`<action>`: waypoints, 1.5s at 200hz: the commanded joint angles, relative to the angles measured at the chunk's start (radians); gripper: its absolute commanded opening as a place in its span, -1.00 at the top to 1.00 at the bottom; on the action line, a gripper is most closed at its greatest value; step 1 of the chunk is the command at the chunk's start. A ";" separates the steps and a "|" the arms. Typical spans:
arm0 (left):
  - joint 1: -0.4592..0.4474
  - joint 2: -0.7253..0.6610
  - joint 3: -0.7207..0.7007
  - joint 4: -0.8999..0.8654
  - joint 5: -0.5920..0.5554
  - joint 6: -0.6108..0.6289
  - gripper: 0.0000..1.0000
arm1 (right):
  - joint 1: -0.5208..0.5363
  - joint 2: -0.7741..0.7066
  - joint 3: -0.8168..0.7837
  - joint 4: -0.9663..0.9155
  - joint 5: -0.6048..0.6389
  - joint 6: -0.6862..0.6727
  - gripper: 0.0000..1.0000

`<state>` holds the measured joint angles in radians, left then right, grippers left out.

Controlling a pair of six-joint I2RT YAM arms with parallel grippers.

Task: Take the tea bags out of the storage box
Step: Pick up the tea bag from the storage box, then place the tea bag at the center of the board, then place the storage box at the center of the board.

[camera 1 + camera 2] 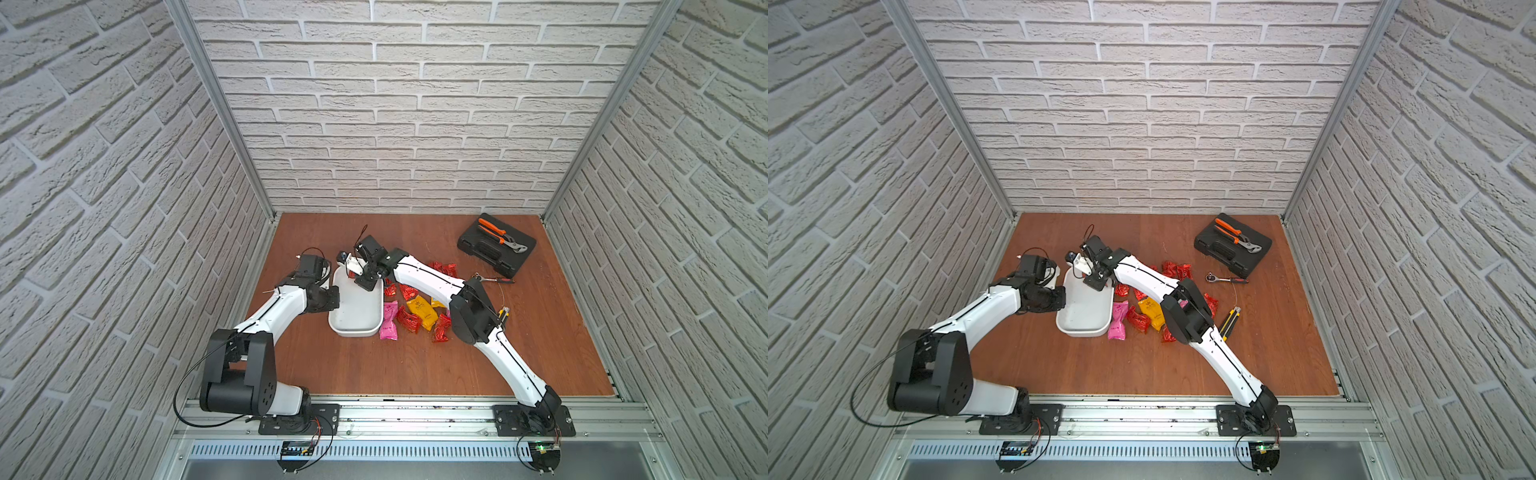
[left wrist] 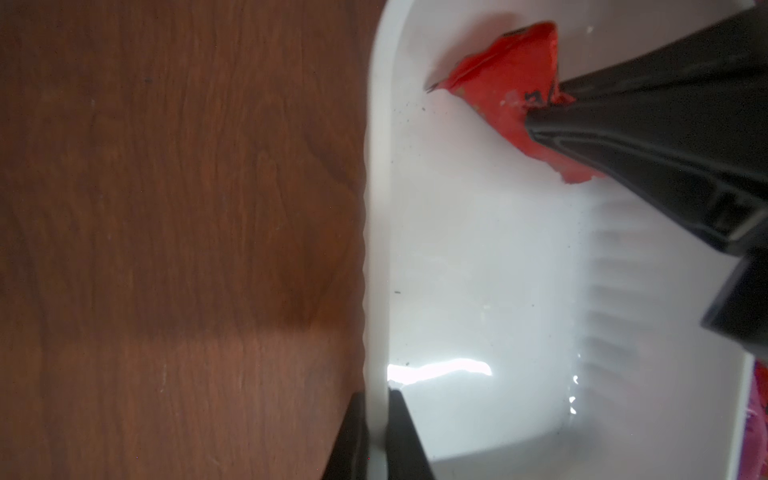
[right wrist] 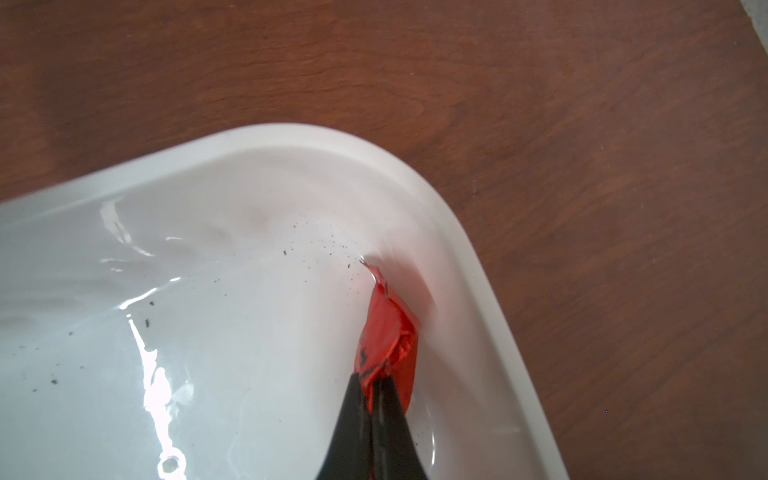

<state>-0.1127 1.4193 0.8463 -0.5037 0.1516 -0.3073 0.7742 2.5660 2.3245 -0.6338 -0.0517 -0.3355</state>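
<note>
The red tea bag [image 3: 386, 332] sits inside the storage box [image 3: 457, 232], in a rounded corner at the box's far end, its crumpled free tip pointing into that corner. My right end effector [image 3: 371, 382] is clamped on the bag's near end, fingers pressed together with the foil pinched between them. Whether the bag touches the box floor I cannot tell. Fine dark specks lie scattered over the white floor around it.

My left end effector [image 2: 376, 399] is clamped on the box's long side wall, one finger inside the rim and one outside, near the middle of that side in both top views.

The box stands on the wooden table [image 1: 374, 365]. Just beside its opposite long side lie the other tea bags [image 1: 409, 319]: a pink one touching the box wall, then red and yellow-orange ones, partly hidden under my right arm. A few more red ones lie a little farther from the box, toward its far end.

Beyond those bags, well apart from the box, a ratchet wrench [image 1: 494, 279] and a yellow-black utility knife [image 1: 1229, 322] lie on the table. Farther away in the back corner is a black tool case [image 1: 490, 253] with orange pliers [image 1: 496, 235] on top.
</note>
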 commanded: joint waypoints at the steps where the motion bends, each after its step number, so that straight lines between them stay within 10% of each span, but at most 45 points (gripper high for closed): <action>1: -0.005 -0.016 0.026 -0.020 -0.025 0.011 1.00 | 0.012 -0.065 0.010 0.039 -0.029 0.054 0.95; 180: 0.036 0.088 0.119 -0.014 -0.124 -0.032 1.00 | 0.150 -1.139 -1.356 0.233 -0.052 0.561 0.95; 279: 0.082 0.194 0.234 -0.013 -0.118 0.008 1.00 | 0.165 -1.049 -1.520 0.464 -0.160 0.656 0.94; 300: 0.083 0.185 0.238 -0.013 -0.122 0.008 0.45 | 0.169 -1.005 -1.493 0.446 -0.141 0.653 0.82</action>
<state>-0.0383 1.6058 1.0607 -0.5243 0.0414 -0.3080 0.9306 1.5295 0.7921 -0.2409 -0.1825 0.3050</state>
